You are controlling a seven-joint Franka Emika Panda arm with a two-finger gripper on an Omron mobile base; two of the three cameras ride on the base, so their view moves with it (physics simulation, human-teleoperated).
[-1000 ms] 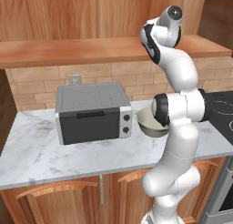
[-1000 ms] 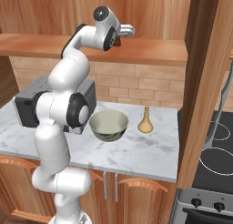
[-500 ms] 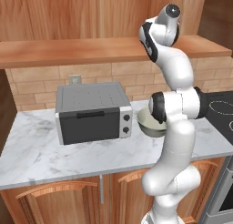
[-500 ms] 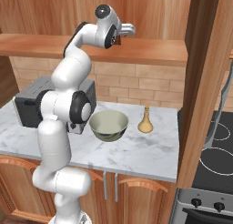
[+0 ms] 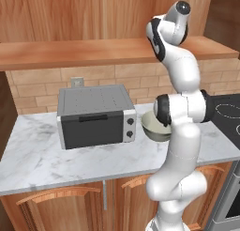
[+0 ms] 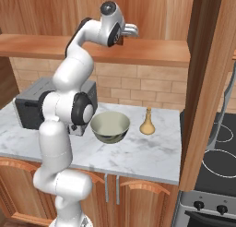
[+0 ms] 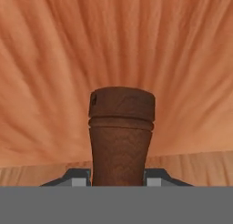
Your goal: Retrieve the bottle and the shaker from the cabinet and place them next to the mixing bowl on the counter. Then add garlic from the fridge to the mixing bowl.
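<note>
The shaker is a brown wooden cylinder with a wider cap, standing upright in the cabinet in front of its wood back wall. It looks rigid and fairly light, with a matte turned surface that should not slip much; the straight body below the cap is the sensible place to grip, since the cap's lip would stop it sliding down through the fingers. In the hand view it stands dead centre between the two fingertips, which sit low on either side of its body, very close to it or already touching. The gripper is partly closed around the shaker, but whether the pads actually press on the wood cannot be told from these pictures. The arm reaches high, its hand held at the level of the cabinet shelf. Below, on the marble counter, the mixing bowl sits beside the toaster oven, and the tan bottle already stands just beside the bowl, on its stove side.
</note>
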